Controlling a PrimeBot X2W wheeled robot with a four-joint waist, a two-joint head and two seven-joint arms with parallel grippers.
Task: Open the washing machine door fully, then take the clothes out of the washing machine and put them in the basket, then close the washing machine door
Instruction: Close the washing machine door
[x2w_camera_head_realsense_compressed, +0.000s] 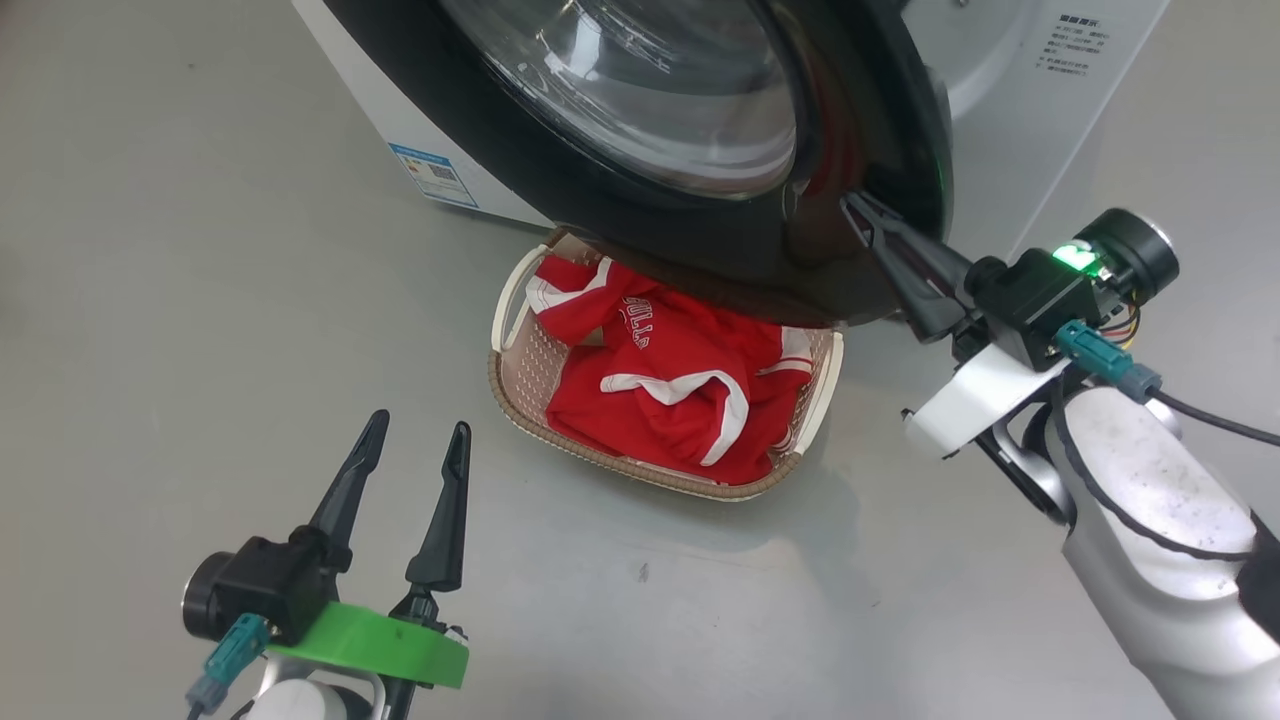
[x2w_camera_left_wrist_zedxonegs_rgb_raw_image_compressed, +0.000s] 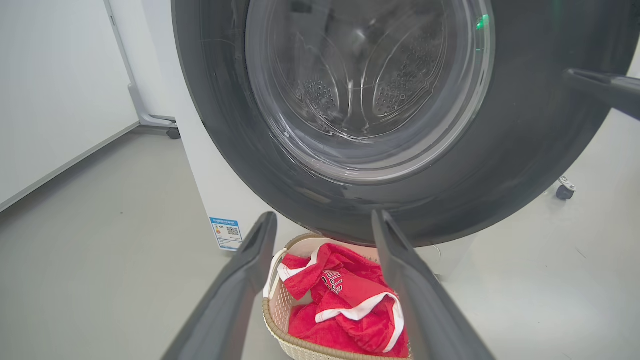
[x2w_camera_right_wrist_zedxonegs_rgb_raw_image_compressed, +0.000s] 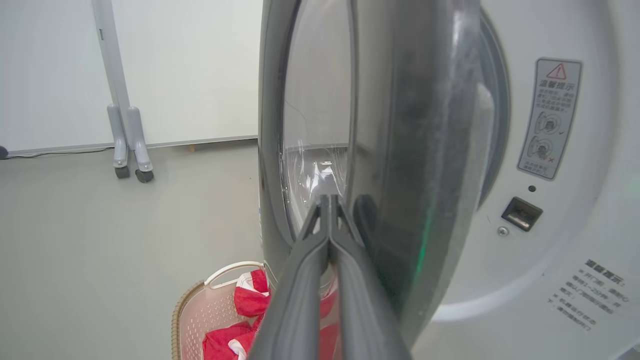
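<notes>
Your left end effector (x2w_camera_head_realsense_compressed: 420, 422) hangs low over the grey floor (x2w_camera_head_realsense_compressed: 150, 300), fingers spread wide, holding nothing, well apart from everything else. Just past it the basket (x2w_camera_head_realsense_compressed: 503, 385) sits on the floor close in front of the washing machine (x2w_camera_head_realsense_compressed: 1010, 70), with the red clothes (x2w_camera_head_realsense_compressed: 660, 390) piled inside. Unloading looks done, so closing the door is the step in hand. Your right end effector (x2w_camera_head_realsense_compressed: 853, 203) has its fingers pressed together on nothing, tips against the black rim of the washing machine door (x2w_camera_head_realsense_compressed: 560, 190), near its free edge. The door stands ajar, its lower rim passing over the far end of the basket; can't tell whether it clears the basket or touches it. Beyond, the latch socket (x2w_camera_right_wrist_zedxonegs_rgb_raw_image_compressed: 521, 213) on the white front is uncovered. Risks, as I judge them: push at a slant and the tips skid off that glossy curved rim, sending the arm into the glass. The door's bottom could catch a raised fold of fabric or the basket and drag it. Push too softly and the latch won't catch.
</notes>
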